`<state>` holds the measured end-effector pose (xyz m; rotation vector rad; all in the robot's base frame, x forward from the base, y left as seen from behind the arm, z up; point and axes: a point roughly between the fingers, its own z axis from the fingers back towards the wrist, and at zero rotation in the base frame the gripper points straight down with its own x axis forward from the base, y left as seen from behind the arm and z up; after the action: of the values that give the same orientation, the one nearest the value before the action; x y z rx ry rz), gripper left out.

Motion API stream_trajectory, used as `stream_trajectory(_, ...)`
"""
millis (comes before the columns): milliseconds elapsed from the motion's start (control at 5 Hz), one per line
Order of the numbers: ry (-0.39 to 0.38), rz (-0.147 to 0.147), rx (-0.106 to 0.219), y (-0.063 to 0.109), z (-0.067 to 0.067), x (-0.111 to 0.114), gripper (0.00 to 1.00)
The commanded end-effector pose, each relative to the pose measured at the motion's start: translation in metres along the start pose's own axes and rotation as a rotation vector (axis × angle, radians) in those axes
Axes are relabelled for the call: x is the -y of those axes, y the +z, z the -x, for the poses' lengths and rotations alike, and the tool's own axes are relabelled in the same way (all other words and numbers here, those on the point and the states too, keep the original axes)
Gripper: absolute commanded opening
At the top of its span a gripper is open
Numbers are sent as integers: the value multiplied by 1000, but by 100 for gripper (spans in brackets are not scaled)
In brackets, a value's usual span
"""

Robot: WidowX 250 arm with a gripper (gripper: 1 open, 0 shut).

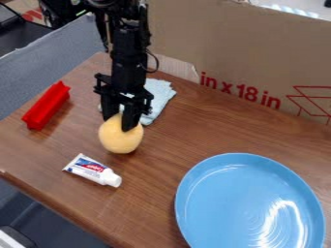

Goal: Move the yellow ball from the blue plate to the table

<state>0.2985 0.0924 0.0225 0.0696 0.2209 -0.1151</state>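
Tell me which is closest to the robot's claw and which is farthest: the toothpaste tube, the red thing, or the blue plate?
Measured from the gripper, which is holding the yellow ball:
1. The toothpaste tube, just below and a bit left of the ball, toward the table's front edge.
2. The red thing, off to the left near the table's edge.
3. The blue plate, far over at the lower right.
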Motion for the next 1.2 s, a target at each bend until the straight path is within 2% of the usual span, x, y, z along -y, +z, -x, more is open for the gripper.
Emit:
stream_trajectory(0, 22, -20, 41, 12, -2, -6, 0)
stream_trajectory(200, 34, -9, 44, 19, 1, -11, 0)
stream_trajectory(400, 44, 0, 41, 18, 2, -6, 0)
stream_trajectory(600, 57, -3, 39, 21, 7, -7, 0)
stream_trajectory(800, 61, -1, 37, 20, -3, -2, 0)
stream_trajectory(1000, 75, -4, 42, 32, -9, 5, 0)
